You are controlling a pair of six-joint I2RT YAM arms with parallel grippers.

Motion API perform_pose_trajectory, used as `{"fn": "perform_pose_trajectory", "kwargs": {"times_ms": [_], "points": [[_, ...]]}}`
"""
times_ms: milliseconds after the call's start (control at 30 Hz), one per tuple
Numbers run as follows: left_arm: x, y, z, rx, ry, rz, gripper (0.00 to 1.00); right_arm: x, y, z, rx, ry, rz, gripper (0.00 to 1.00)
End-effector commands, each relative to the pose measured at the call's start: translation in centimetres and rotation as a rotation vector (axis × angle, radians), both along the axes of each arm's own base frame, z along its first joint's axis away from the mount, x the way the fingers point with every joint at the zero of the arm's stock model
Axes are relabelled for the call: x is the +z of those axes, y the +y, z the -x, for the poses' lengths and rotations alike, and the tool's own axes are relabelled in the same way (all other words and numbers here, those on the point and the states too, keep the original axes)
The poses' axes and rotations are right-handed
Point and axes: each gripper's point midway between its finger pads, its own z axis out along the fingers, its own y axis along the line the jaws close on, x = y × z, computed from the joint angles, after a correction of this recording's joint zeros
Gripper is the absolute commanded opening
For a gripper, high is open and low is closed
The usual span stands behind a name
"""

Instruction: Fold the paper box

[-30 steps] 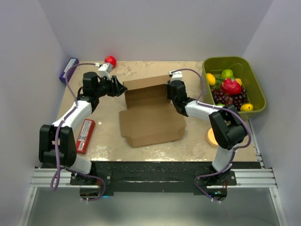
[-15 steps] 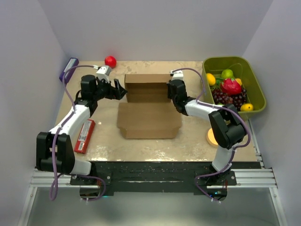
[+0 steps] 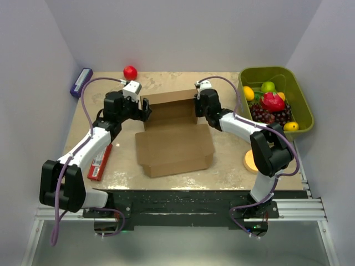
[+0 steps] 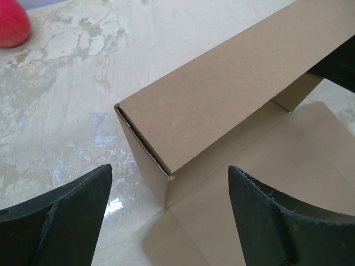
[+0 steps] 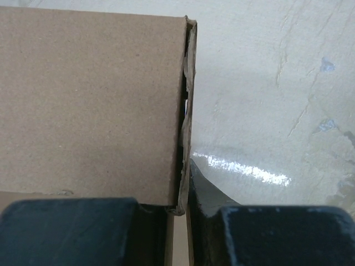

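The brown paper box (image 3: 175, 145) lies open in the middle of the table, its back part raised. In the left wrist view its left rear corner (image 4: 166, 166) stands between my wide-open fingers. My left gripper (image 3: 146, 108) (image 4: 169, 169) is open and holds nothing. My right gripper (image 3: 198, 108) (image 5: 186, 191) is shut on the box's right side wall, whose thin cardboard edge (image 5: 187, 111) runs up from between the pads. The folded panel (image 5: 89, 100) fills the left of that view.
A red ball (image 3: 130, 72) (image 4: 10, 22) sits at the back. A green bin (image 3: 304, 105) of fruit stands at the right edge. A red packet (image 3: 100, 159) lies at the left, a purple box (image 3: 81, 82) at the far left, and an orange disc (image 3: 247, 161) by the right arm.
My left gripper opened wide, drew back, then came in again at the box's left rear corner. The box turned slightly and its back part tipped. The right gripper kept its grip.
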Motion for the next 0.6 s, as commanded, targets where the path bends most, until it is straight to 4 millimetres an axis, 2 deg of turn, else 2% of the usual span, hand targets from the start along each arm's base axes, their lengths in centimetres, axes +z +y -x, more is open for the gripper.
{"fn": "perform_pose_trajectory", "kwargs": {"times_ms": [0,133,233,300,333,567], "points": [[-0.5,0.5,-0.4,0.051,-0.021,-0.086,0.89,0.8,1.3,0.6,0.042,0.066,-0.043,0.00],[-2.1,1.9,-1.3,0.156,0.021,-0.124,0.80,0.9,1.3,0.6,0.032,0.069,-0.055,0.00],[-2.6,1.7,-1.5,0.168,0.034,-0.115,0.59,0.5,1.0,0.4,0.009,0.067,-0.047,0.00],[-2.5,1.9,-1.6,0.191,0.027,-0.115,0.50,0.4,0.8,0.2,-0.006,0.062,-0.039,0.00],[-2.7,1.9,-1.6,0.199,0.029,-0.113,0.42,0.4,0.8,0.1,-0.013,0.060,-0.036,0.00],[-2.7,1.6,-1.5,0.213,0.021,-0.123,0.19,0.2,-0.3,-0.4,-0.109,0.033,-0.011,0.00]]}}
